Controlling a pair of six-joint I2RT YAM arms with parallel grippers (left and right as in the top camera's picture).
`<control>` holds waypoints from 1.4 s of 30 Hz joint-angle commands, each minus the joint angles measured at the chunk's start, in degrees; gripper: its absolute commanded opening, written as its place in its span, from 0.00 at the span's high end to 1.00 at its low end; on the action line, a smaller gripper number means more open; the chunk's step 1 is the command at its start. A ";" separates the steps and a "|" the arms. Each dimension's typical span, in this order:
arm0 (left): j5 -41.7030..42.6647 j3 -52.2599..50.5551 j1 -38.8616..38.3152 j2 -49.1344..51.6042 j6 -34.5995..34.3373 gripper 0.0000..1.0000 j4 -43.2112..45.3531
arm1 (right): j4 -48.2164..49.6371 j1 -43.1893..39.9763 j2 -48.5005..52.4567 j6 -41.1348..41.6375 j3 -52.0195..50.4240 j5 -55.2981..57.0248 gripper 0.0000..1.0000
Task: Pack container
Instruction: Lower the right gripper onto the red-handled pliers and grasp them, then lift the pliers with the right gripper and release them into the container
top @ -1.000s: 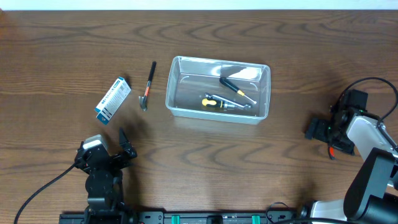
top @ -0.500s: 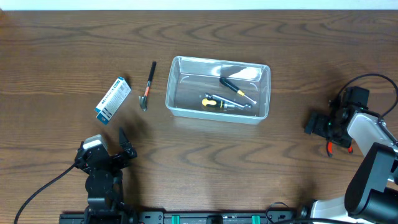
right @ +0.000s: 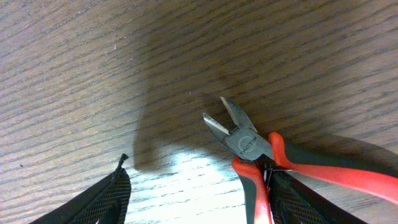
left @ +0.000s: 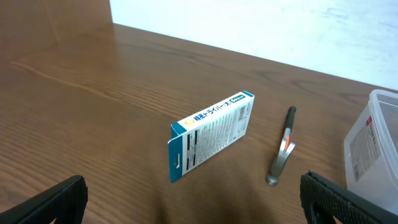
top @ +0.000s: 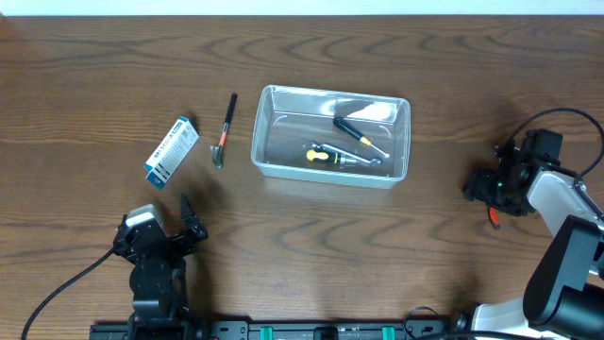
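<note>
– One desk (top: 94, 76) fills nearly the whole overhead view, doesn't it?
– Yes. It is dark brown wood grain, flat, with a pale patch of glare under the right wrist camera. A white strip (top: 302, 7) runs along the far edge; I cannot tell what it is.
– Where is the container?
– The container (top: 326, 176) stands about mid-desk, a little toward the far edge, with its long side running left to right. It is upright, open on top and well apart from both arms. Inside lie a yellow-and-black screwdriver (top: 330, 156) and, just behind it, a black-handled tool (top: 351, 129) set at an angle.
– How much room is there to move?
– There is a wide band of bare wood in front of the container, between the two arms. A narrower band lies behind it, up to the far edge. The right side of the container is bare as far as the right arm.
– And the left side?
– The left fingers (left: 56, 202) sit toward the near edge, spread wide with nothing between them. Ahead of them lies a blue-and-white box (top: 171, 150). A slim tool with a metal head (left: 283, 149) lies between the box and the container, touching neither.
– And the right side?
– The right fingers (right: 93, 199) hang low over the desk near the right edge and stand apart. Red-handled cutters (right: 249, 143) lie between them, close to one finger. I cannot tell whether that finger touches a handle. The blades are slightly parted. A black cable (top: 566, 123) loops over that arm.
</note>
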 commanded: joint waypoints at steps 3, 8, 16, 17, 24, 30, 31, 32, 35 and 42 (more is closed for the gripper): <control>-0.28 -1.31 0.20 -0.35 0.35 0.02 -0.42 | -2.05 0.02 3.67 1.07 -2.43 -0.61 0.31; -0.28 -1.31 0.20 -0.35 0.33 0.02 -0.42 | -4.13 0.02 3.67 1.49 -2.43 2.97 0.38; -0.28 -1.31 0.20 -0.35 0.35 0.02 -0.42 | -6.08 0.00 3.67 1.49 -2.21 7.76 0.52; -0.28 -1.31 0.20 -0.35 0.35 0.02 -0.42 | -6.08 0.02 3.67 1.49 -2.21 7.74 0.55; -0.28 -1.31 0.20 -0.35 0.35 0.02 -0.42 | -6.12 0.02 3.67 1.51 -2.21 7.37 0.76; -0.28 -1.31 0.20 -0.35 0.33 0.02 -0.42 | -6.73 0.02 3.65 1.49 -1.92 6.71 0.83; -0.26 -1.31 0.20 -0.35 0.33 0.02 -0.42 | -6.86 0.02 3.65 1.49 -1.77 6.71 0.86; -0.28 -1.31 0.20 -0.35 0.35 0.02 -0.42 | -7.08 0.02 3.67 1.49 -1.53 6.67 0.88; -0.26 -1.31 0.20 -0.35 0.33 0.02 -0.42 | -7.37 0.02 3.65 1.46 -0.94 6.49 0.92; -0.28 -1.31 0.20 -0.35 0.35 0.02 -0.42 | -9.16 0.02 3.65 1.49 1.18 4.48 0.99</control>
